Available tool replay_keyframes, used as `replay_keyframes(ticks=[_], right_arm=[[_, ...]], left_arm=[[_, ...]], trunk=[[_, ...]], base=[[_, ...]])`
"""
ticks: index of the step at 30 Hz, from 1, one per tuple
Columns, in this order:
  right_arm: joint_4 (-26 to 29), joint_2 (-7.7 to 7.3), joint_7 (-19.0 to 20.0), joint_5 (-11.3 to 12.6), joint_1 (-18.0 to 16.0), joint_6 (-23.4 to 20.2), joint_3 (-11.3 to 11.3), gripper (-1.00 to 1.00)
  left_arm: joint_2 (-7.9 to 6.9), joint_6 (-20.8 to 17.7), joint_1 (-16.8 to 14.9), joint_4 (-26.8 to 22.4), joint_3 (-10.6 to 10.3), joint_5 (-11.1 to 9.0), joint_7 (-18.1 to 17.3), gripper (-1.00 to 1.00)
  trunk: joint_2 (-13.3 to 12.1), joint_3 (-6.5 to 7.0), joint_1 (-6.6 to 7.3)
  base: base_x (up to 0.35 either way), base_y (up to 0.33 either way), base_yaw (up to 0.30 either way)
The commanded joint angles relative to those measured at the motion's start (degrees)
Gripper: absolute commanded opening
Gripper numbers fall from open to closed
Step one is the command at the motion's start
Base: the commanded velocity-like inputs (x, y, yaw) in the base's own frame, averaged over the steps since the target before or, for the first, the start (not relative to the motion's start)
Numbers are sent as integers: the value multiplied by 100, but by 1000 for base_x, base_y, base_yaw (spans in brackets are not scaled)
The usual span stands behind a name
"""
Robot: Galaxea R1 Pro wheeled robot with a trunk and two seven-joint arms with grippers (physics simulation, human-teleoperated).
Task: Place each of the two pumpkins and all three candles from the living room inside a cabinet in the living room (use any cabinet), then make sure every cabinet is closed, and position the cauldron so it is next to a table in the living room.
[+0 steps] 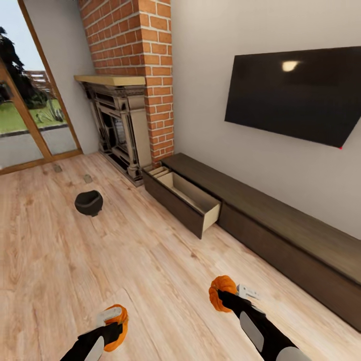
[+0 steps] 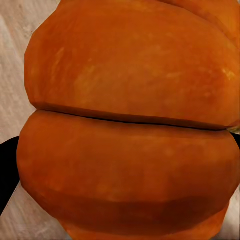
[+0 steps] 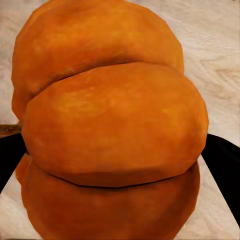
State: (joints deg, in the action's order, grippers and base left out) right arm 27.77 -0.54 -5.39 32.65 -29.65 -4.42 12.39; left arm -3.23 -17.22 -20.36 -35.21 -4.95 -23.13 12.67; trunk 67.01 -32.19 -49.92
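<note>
While each hand grips one | left pumpkin [image 1: 118, 327], right pumpkin [image 1: 220, 292] | orange, ribbed, mottled

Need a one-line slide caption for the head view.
Left gripper and right gripper each hold a pumpkin, facing the cabinet's open drawer; cauldron sits on the floor.

We see a bright, evenly lit room in the head view, with daylight entering through the glass door [image 1: 25, 110] at the left and a small glare spot on the dark wall screen [image 1: 291, 65]. Shadows on the wooden floor [image 1: 100, 260] are soft and faint. Straight lines lean outward toward the edges, a wide-angle stretch. Both wrist views are soft, perhaps from closeness, with the orange pumpkin skin [image 2: 130, 120] smeared and low in detail.
</note>
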Motion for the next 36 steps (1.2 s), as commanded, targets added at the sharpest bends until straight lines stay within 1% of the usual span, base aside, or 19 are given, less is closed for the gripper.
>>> replay_keyframes(ticks=[1, 2, 4, 5, 6, 9, 14, 23, 31, 36], right_arm=[[18, 9, -59, 13, -3, -25, 110, -100], [18, 22, -62, 16, -2, -30, 224, -100], [14, 36, -124, 19, -4, -47, 522, -100], [13, 39, -202, 20, -4, -49, 643, -100], [13, 42, -382, 25, -3, -40, 769, -100], [10, 56, -583, 29, -2, -25, 859, -100], [16, 69, -680, 30, -3, -23, 899, -100], [15, 81, -706, 30, -2, -23, 914, -100], [18, 81, -709, 27, -1, -23, 915, -100], [17, 81, -709, 24, -2, -23, 915, -100]], left_arm=[[1, -18, -3, -12, -47, -47, 60, -100], [13, -18, -3, -12, -48, -45, 59, -100], [23, -18, -3, -12, -49, -44, 56, -100], [23, -18, -3, -12, -49, -43, 56, -100], [24, -18, -3, -12, -50, -43, 58, -100], [24, -18, -3, -12, -50, -42, 58, -100], [24, -18, -3, -12, -50, -42, 60, -100], [24, -18, -3, -12, -50, -42, 60, -100], [24, -18, -3, -12, -50, -42, 60, -100], [24, -18, -5, -12, -50, -42, 60, -100]], trunk=[[3, -2, -3], [3, 0, -3], [3, 5, -3], [3, 8, -3], [3, 11, -3], [3, 18, -3], [3, 32, -3], [3, 55, -3], [3, 76, -3], [3, 89, -3]], base=[[201, 64, 282], [164, 41, 281], [98, 22, 281], [49, 11, 281], [25, 6, 281], [14, 3, 281], [3, 1, 281], [64, 0, 281], [270, 2, 281], [310, 106, 281]])
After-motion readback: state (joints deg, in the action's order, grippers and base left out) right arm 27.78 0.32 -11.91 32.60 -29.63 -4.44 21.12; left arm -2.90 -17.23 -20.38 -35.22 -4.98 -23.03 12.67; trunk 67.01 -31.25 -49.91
